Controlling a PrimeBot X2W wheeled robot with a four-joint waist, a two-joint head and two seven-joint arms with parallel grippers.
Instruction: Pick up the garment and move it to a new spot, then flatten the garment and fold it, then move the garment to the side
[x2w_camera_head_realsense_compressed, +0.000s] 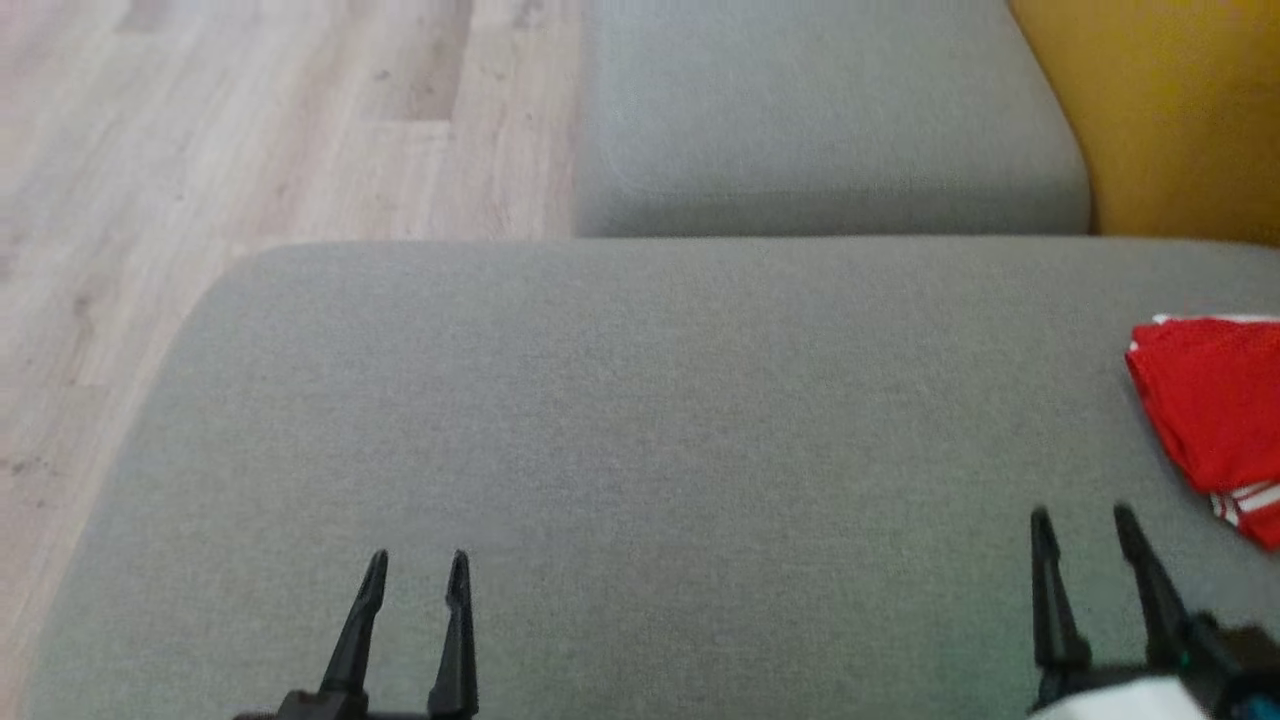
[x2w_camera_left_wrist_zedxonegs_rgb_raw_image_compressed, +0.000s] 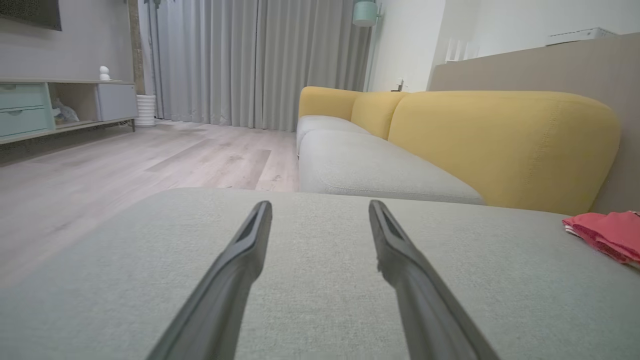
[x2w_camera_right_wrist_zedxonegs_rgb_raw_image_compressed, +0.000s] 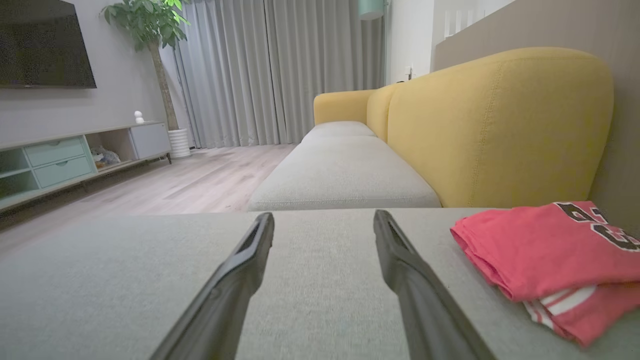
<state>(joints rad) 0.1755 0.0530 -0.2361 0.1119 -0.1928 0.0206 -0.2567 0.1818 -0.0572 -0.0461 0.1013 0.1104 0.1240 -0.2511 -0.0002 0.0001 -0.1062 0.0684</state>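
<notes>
Head view: garment (x2w_camera_head_realsense_compressed: 1215, 410) far right on cushion (x2w_camera_head_realsense_compressed: 640, 400) — left gripper (x2w_camera_head_realsense_compressed: 419, 557) and right gripper (x2w_camera_head_realsense_compressed: 1081, 514) agape, empty.

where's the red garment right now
The red garment lies at the head view's right edge on the grey cushion, just right of the right gripper.

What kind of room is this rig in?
Likely a home living room: a yellow-backed sofa with grey seats, a wall TV over a low media unit, and floor-length curtains.
</notes>
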